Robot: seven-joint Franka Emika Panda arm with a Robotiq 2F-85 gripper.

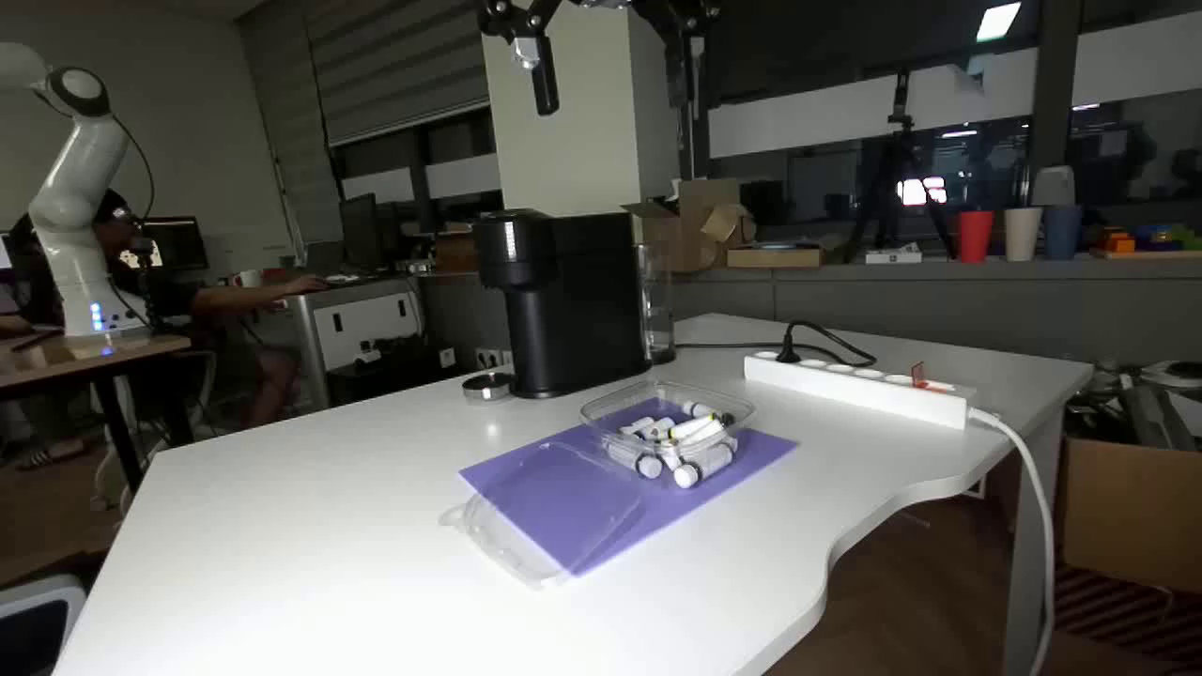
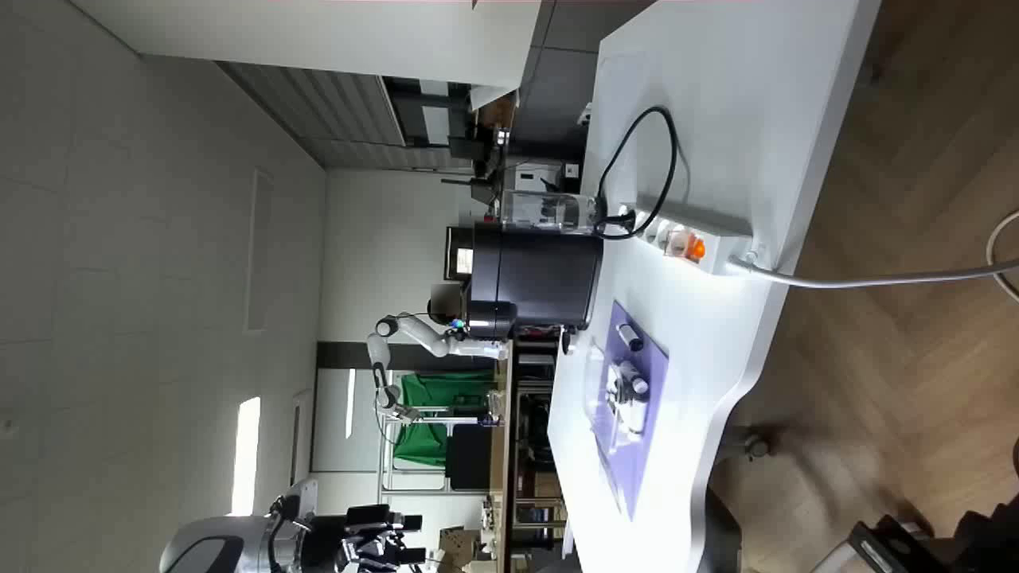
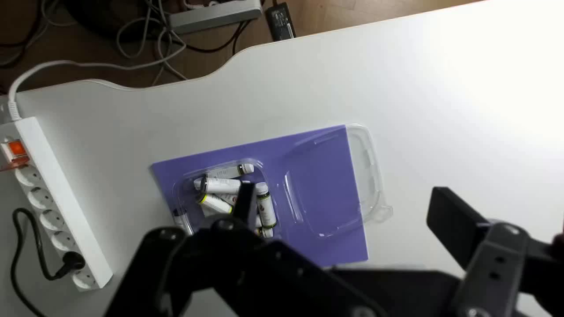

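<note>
Wrist view: your black two-fingered gripper (image 3: 343,204) stands spread wide with nothing between its fingertips, one finger hiding part of a clear plastic tub (image 3: 183,189) of small white cylindrical bottles (image 3: 222,186) left of centre. That tub sits on a flat purple sheet (image 3: 264,152) next to a clear plastic lid (image 3: 328,185) near mid-frame, while in an exterior view you see the gripper at the top edge, well above a white table (image 1: 310,545) with a black coffee machine (image 1: 582,291) near the centre
</note>
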